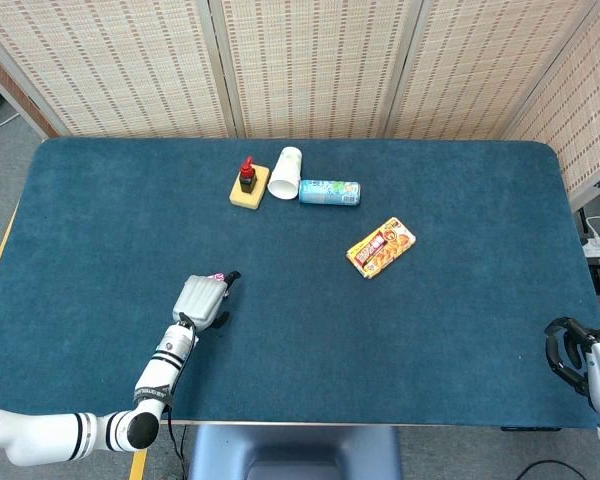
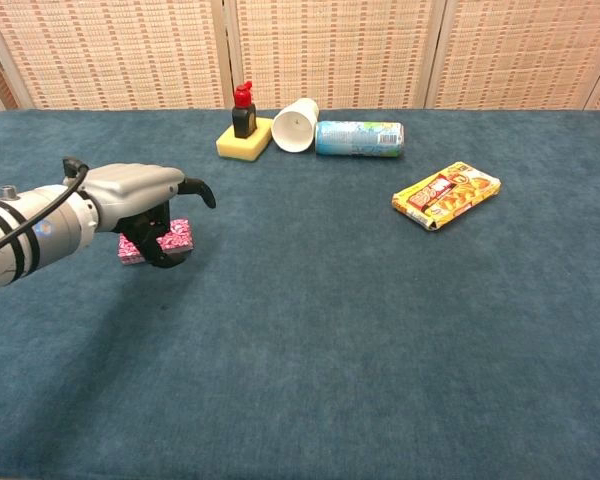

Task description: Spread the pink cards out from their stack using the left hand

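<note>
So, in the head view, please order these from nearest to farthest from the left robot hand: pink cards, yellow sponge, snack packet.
From the left robot hand:
1. Pink cards, right at its fingers.
2. Yellow sponge, farther back on the table.
3. Snack packet, off to the right.

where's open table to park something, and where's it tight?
Free: the wide bare stretch of table in front of the snack packet, across to the right robot hand at the corner; also the left rear, left of the yellow sponge. Crowded: the rear row of sponge, white cup and can, plus the left robot hand over the pink cards.
</note>
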Controlling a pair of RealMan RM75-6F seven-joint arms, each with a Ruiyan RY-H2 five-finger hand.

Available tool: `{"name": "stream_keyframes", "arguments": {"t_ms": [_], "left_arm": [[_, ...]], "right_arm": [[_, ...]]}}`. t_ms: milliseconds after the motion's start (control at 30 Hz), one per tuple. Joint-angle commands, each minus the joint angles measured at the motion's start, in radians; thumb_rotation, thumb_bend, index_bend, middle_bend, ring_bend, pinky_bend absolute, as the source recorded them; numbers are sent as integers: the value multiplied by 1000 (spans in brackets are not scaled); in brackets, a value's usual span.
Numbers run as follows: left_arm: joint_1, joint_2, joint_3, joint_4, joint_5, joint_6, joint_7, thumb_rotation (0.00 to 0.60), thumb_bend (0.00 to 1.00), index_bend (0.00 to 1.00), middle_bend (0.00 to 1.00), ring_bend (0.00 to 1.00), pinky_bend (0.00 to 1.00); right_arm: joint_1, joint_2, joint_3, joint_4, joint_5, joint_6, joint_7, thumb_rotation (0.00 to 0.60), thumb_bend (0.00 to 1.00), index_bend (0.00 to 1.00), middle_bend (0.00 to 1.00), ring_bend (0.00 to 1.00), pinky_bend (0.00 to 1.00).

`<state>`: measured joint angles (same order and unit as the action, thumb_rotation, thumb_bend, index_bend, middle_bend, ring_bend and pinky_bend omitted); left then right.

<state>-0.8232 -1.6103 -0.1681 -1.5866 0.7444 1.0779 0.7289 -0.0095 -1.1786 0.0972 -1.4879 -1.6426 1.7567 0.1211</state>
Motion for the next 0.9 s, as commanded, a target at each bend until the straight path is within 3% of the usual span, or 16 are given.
{"name": "stream_keyframes", "arguments": {"t_ms": [33, 233, 900], "left_arm": [[-6, -11, -4, 5, -29, 15, 21, 600, 322, 147, 1000, 1000, 1000], [-20, -65, -29, 46, -146, 84, 100, 600, 325, 174, 1000, 1000, 1000], [-19, -102, -45, 103, -208, 106, 120, 600, 321, 204, 1000, 1000, 1000]], "right_arm": [[0, 1, -1, 0, -1, 0, 0, 600, 501, 974, 911, 866, 866], [-1, 2, -1, 2, -1, 2, 7, 600, 501, 974, 911, 866, 866], [-1, 4, -6, 0, -6, 0, 5, 600, 501, 974, 911, 866, 866]]}}
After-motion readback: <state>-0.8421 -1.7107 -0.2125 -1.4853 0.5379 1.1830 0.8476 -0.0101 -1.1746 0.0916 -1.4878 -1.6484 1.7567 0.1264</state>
